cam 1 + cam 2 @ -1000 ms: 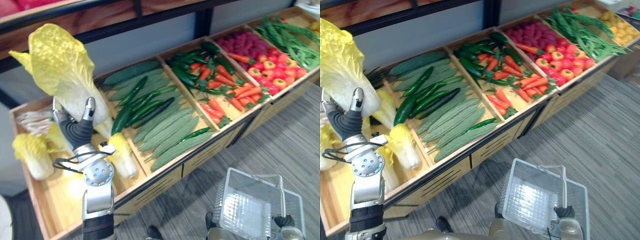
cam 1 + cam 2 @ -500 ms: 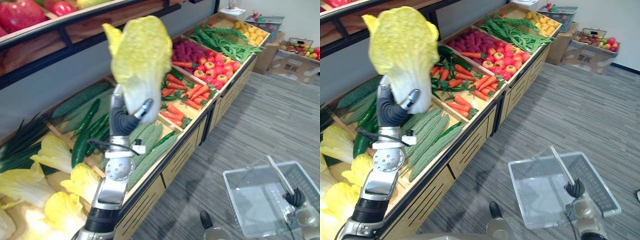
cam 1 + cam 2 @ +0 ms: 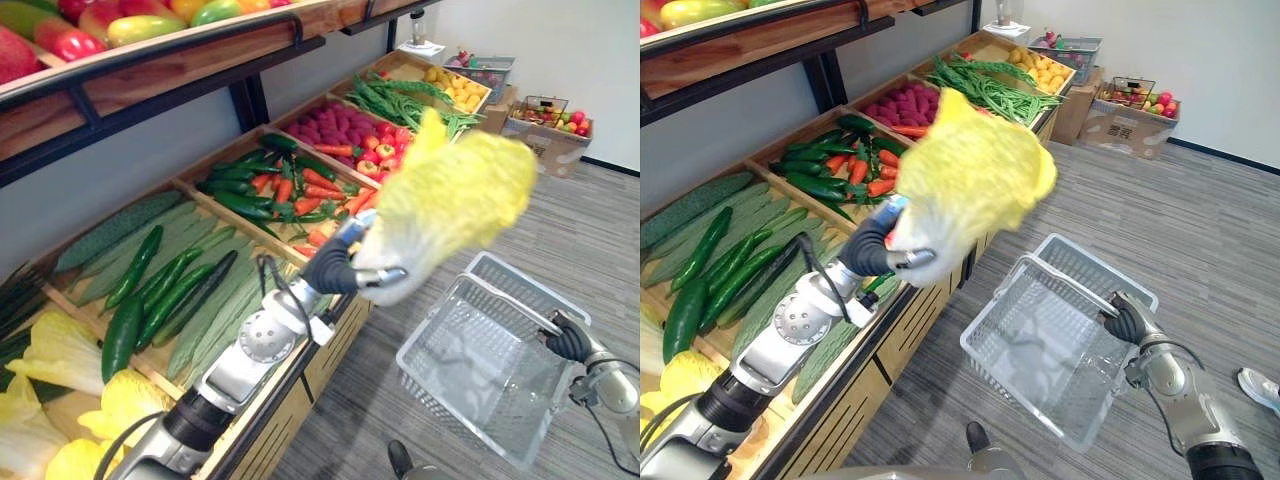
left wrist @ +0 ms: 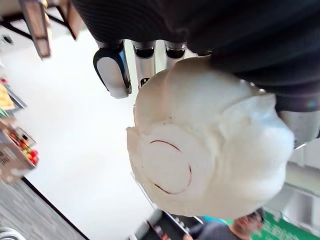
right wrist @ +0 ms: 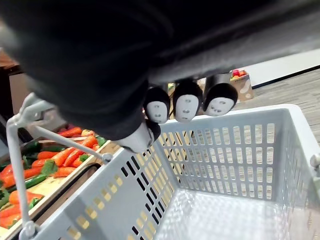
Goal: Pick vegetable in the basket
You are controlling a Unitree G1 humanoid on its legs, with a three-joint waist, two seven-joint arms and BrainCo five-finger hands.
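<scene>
My left hand (image 3: 336, 271) is shut on the white stem end of a big napa cabbage (image 3: 452, 196) with yellow leaves, held out over the shelf's front edge. The cabbage hangs just left of and above a white plastic basket (image 3: 448, 342). In the left wrist view its pale cut base (image 4: 210, 145) sits between my curled fingers (image 4: 112, 70). My right hand (image 3: 1127, 323) is shut on the basket's handle at its right side, and the basket (image 5: 235, 150) tilts toward the cabbage with nothing inside.
A long wooden produce shelf (image 3: 335, 330) runs along the left with cucumbers (image 3: 165, 290), peppers and carrots (image 3: 285, 190), tomatoes and green beans (image 3: 395, 95). More cabbages (image 3: 60, 400) lie at lower left. Fruit boxes (image 3: 545, 125) stand far right on grey floor.
The view has turned right. My left arm has swung the cabbage from above the shelf out to beside the basket, and the basket is now raised and tilted toward it.
</scene>
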